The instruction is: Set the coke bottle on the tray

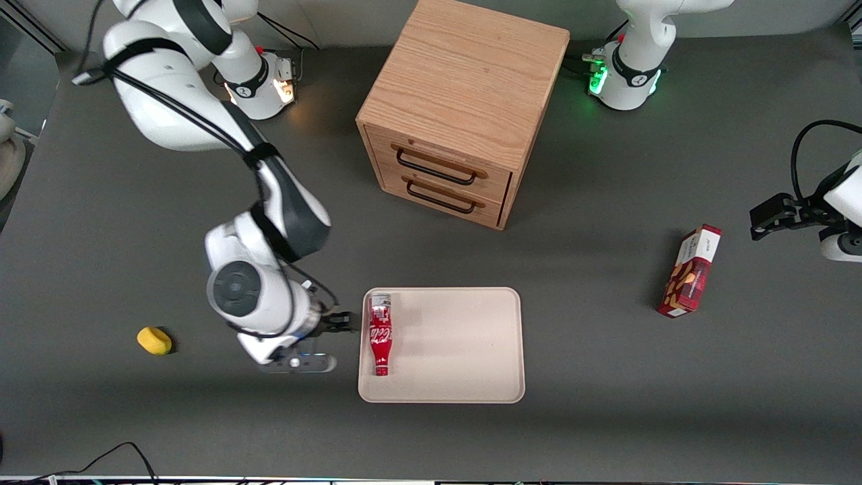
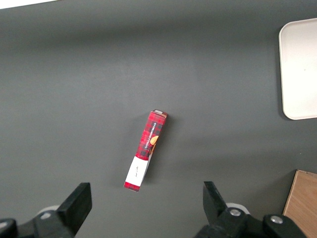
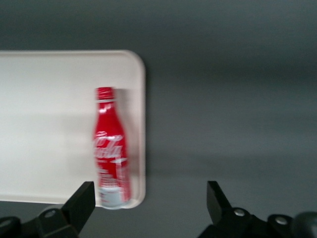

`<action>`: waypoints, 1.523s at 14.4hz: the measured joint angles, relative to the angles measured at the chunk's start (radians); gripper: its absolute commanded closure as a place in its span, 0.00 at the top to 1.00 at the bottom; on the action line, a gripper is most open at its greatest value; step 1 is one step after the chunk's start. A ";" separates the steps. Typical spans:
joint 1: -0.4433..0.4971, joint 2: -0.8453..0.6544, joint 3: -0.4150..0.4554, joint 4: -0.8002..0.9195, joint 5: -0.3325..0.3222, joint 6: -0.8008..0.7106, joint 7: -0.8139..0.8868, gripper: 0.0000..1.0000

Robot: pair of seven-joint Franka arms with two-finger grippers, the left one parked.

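The coke bottle (image 1: 380, 333) lies flat on the beige tray (image 1: 458, 350), along the tray's edge nearest the working arm, its red cap pointing toward the front camera and its silver base toward the drawer cabinet. My gripper (image 1: 343, 322) is open and empty, just outside that tray edge, beside the bottle and not touching it. In the right wrist view the bottle (image 3: 110, 148) lies inside the tray's rim (image 3: 141, 124), and my gripper (image 3: 151, 203) has its fingers spread wide, with the bottle's base and the tray's rim between them.
A wooden two-drawer cabinet (image 1: 458, 114) stands farther from the front camera than the tray. A red-and-white snack box (image 1: 690, 271) lies toward the parked arm's end, also in the left wrist view (image 2: 146, 148). A yellow lump (image 1: 154, 340) lies toward the working arm's end.
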 measured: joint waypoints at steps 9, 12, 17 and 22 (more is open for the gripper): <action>-0.047 -0.467 -0.231 -0.400 0.181 -0.025 -0.135 1.00; -0.055 -0.591 -0.313 -0.491 0.215 -0.069 -0.237 1.00; -0.056 -0.799 -0.324 -0.647 0.216 -0.104 -0.277 1.00; -0.058 -0.852 -0.336 -0.640 0.210 -0.131 -0.277 1.00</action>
